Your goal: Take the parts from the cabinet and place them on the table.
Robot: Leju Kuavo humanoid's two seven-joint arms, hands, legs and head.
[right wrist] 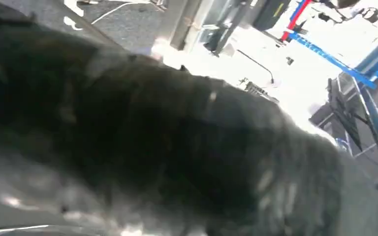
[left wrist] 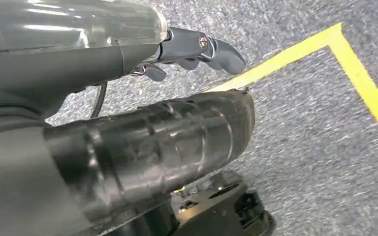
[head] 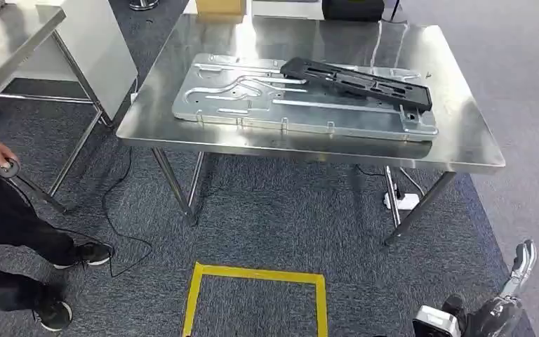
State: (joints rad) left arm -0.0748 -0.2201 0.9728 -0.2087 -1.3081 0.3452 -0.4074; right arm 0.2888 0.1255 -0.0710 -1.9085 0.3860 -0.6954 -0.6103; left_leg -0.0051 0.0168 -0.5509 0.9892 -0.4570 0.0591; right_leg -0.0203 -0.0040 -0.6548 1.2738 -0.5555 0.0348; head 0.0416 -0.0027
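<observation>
Resting on the steel table (head: 463, 151) are 2 parts already: a large stamped metal panel (head: 253, 98) is lying flat across the middle, and a long black plastic frame (head: 358, 81) is lying slantwise on top of it, touching it. Judging from that, the placing of these 2 parts is looking finished; whether more parts are waiting in the cabinet I cannot tell, since no cabinet is plainly showing. The left arm is hanging low at the robot's side, the right forearm is bent up. The right hand (head: 523, 260) is showing at the lower right of the head view, fingers pointing upward with nothing in them as far as I can see, yet whether they are spread or curled I cannot tell; its wrist view is too dark and blurred to help. The left hand (left wrist: 192, 51) is hanging over grey carpet beside a yellow tape square (left wrist: 354, 64), its dark fingers loosely bent and holding nothing, so I am reading it as slack and empty. Both parts are lying well ahead of and above either hand, far beyond reach. A person (head: 14, 225) is standing off to the left hand's side, holding a small dark object.
</observation>
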